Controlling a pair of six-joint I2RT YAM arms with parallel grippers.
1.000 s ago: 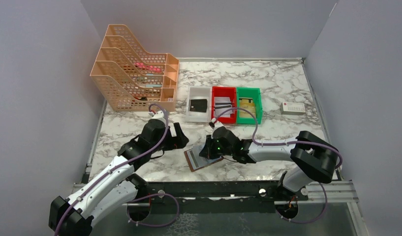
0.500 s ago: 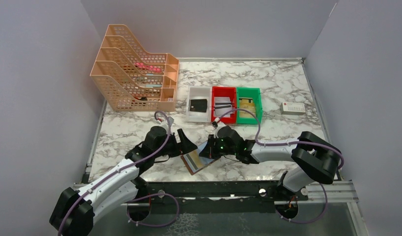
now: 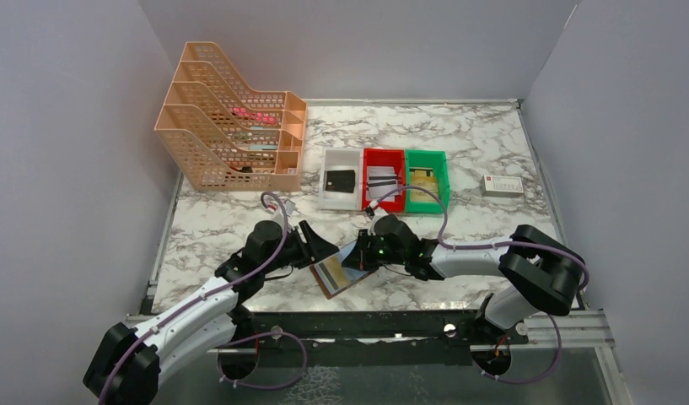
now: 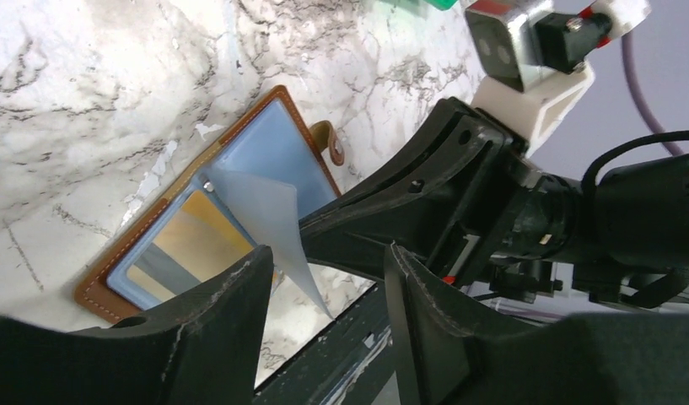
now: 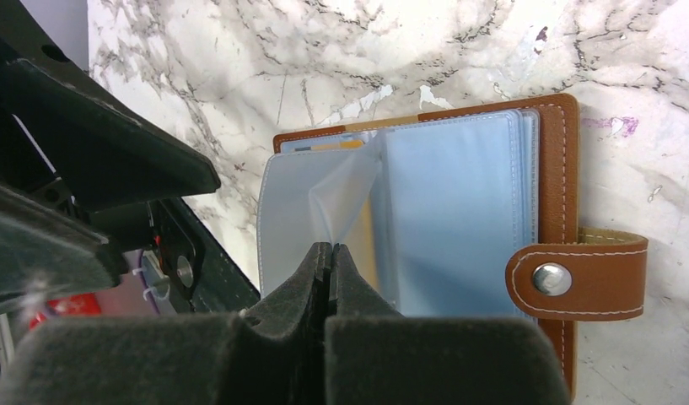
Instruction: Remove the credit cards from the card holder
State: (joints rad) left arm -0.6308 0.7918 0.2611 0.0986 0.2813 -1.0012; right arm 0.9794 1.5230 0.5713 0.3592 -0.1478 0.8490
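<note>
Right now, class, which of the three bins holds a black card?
The white bin, leftmost; the red bin holds pale striped cards, the green bin a yellowish card.

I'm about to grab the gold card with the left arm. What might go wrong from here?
1. The open left tool has the lifted clear sleeve just ahead of its tips; it may pinch the sleeve, not the gold card.
2. The right tool is shut on that thin sleeve only; the card holder lies otherwise free, so pulling may drag it or strain the sleeve.
3. Both tools sit very close; they may bump.
</note>
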